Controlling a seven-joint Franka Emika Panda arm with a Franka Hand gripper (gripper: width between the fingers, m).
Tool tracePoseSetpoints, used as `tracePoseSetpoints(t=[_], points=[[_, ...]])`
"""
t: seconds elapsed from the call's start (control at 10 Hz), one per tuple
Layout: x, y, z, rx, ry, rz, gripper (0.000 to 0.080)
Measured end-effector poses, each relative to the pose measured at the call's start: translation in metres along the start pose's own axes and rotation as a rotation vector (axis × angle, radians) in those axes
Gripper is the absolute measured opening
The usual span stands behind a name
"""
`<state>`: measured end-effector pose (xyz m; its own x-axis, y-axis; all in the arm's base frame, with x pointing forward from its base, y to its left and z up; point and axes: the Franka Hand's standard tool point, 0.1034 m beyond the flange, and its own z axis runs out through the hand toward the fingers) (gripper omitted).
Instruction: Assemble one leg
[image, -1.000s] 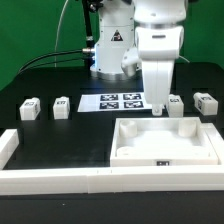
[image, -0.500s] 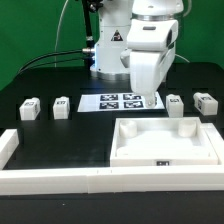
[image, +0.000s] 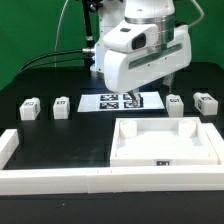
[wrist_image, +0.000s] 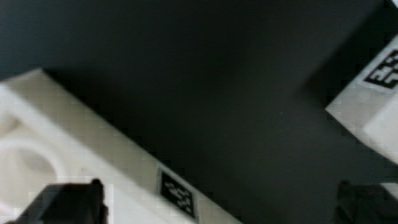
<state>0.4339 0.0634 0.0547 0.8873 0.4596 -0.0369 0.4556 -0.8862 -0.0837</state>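
Four small white legs with tags stand in a row on the black table: two at the exterior view's left (image: 30, 107) (image: 61, 106) and two at its right (image: 175, 103) (image: 205, 102). The large white tray piece (image: 205, 150) lies in front of them. My gripper (wrist_image: 222, 205) is open and empty, its two dark fingers (wrist_image: 71, 200) far apart. The arm's white hand (image: 140, 60) hangs upright above the marker board, a little above the table and touching no leg. The wrist view shows the tray's edge with a tag (wrist_image: 178, 190) below the open jaws.
The marker board (image: 122, 101) lies flat between the legs. Long white border bars (image: 45, 178) run along the table's front and left. The robot base stands behind (image: 110, 45).
The hand has stayed at the same height, moved toward the exterior view's left and turned about its upright axis. The legs and tray have not moved.
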Motion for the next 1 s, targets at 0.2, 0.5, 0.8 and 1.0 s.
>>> tracePoseSetpoints(t=[0.2,0.5,0.8,1.0], points=[[-0.004,-0.017,0.002,0.009,-0.010,0.269,0.0649],[-0.003,-0.055,0.008,0.009,-0.019,0.359,0.0649],[0.008,-0.102,0.010,0.009,-0.022,0.386,0.0649],[0.017,-0.122,0.009,0.009,-0.013,0.392,0.0649]])
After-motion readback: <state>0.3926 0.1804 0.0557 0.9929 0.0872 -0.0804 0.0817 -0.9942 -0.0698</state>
